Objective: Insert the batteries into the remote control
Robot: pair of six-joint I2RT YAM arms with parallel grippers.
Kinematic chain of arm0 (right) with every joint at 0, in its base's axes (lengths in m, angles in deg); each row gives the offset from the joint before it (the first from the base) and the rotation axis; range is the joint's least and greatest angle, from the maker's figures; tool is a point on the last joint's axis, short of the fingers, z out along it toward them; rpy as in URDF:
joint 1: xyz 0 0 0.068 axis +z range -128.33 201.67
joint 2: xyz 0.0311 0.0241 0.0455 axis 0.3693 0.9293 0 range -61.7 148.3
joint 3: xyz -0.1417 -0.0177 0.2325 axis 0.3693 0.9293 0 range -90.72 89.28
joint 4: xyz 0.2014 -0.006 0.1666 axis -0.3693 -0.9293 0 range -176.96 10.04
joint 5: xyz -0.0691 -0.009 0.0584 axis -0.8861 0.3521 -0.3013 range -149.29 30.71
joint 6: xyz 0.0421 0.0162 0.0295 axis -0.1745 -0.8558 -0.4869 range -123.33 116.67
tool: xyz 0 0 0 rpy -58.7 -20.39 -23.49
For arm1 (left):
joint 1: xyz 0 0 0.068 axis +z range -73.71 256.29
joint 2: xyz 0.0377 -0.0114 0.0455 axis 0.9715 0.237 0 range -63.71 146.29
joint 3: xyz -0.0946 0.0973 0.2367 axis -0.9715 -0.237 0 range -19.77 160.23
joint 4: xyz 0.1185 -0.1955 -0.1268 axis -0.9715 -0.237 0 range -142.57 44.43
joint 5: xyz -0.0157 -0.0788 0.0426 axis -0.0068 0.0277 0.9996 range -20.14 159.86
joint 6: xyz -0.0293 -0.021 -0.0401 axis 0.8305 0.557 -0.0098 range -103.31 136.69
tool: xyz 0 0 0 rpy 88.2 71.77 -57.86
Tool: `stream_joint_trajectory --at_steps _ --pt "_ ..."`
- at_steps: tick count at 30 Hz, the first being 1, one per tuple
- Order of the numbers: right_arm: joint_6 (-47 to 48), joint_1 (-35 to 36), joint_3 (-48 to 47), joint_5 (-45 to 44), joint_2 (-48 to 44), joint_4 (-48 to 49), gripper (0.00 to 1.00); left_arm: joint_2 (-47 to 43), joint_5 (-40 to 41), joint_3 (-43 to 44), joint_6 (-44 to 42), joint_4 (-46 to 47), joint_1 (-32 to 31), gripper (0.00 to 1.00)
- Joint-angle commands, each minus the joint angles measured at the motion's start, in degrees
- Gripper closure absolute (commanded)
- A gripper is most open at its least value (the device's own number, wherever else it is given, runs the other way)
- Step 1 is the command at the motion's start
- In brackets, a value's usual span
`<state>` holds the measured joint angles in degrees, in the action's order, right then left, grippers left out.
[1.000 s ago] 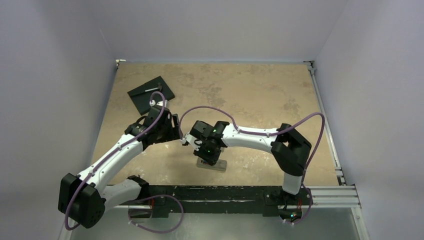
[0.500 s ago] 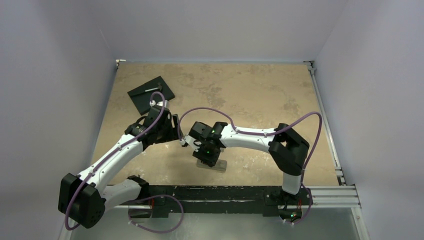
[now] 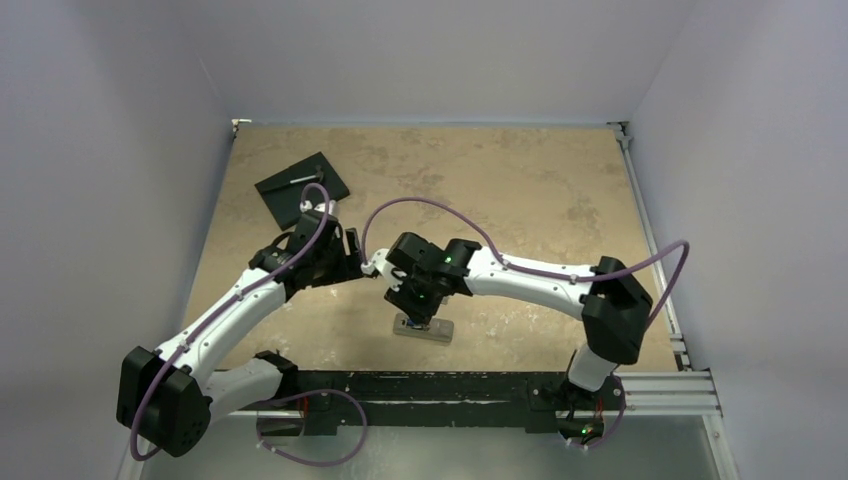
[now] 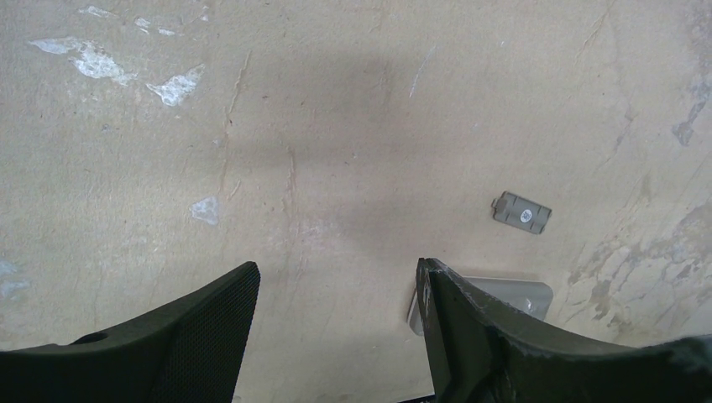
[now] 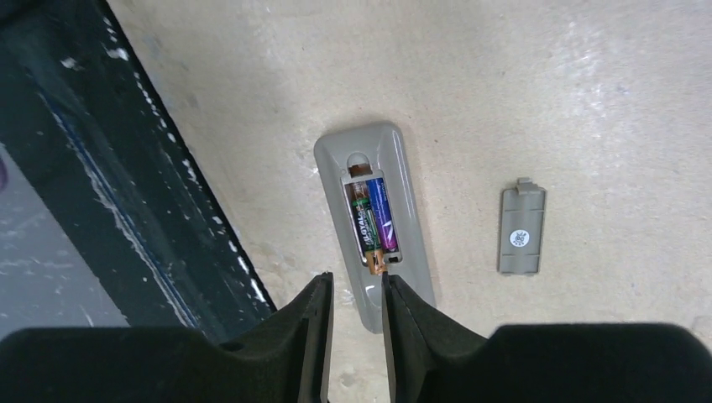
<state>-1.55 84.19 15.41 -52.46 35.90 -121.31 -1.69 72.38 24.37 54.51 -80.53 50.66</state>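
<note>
The remote control (image 5: 409, 197) lies grey back up near the table's front edge, its battery recess open. Both batteries lie side by side in the recess: the gold-tinted one (image 5: 363, 222) on the left, its near end sticking slightly past the recess, and the bluish-purple one (image 5: 383, 220) on the right. My right gripper (image 5: 356, 290) hovers just above the remote's near end, jaws a narrow gap apart and empty. In the top view it (image 3: 417, 312) covers only a small part of the remote (image 3: 430, 332). My left gripper (image 4: 337, 277) is wide open and empty, left of the remote (image 4: 525, 295).
The grey battery cover (image 5: 521, 232) lies flat on the table beside the remote and also shows in the left wrist view (image 4: 521, 212). A black square slab (image 3: 300, 190) with a small metal tool (image 3: 303, 179) sits at the back left. The black front rail (image 5: 101, 185) runs close by the remote.
My right arm's elbow has swung out to the right and its wrist has shifted slightly right and back over the remote. The left arm has not moved.
</note>
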Motion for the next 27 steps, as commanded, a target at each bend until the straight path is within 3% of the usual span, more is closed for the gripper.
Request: stream_joint_trajectory --at_steps 1,14,27 --pt "-4.78 0.14 2.57 -1.63 -4.74 2.52 0.65 -0.06 -1.94 -0.27 -1.21 0.85 -0.04 0.32" --pt "-19.15 -0.07 11.75 -12.25 -13.14 9.09 0.62 -0.36 -12.48 -8.44 4.48 8.04 -1.97 0.34" --pt "-33.82 -0.65 21.09 -8.23 -17.62 18.51 0.65 3.22 -18.73 -16.23 11.0 22.4 -9.21 0.35"
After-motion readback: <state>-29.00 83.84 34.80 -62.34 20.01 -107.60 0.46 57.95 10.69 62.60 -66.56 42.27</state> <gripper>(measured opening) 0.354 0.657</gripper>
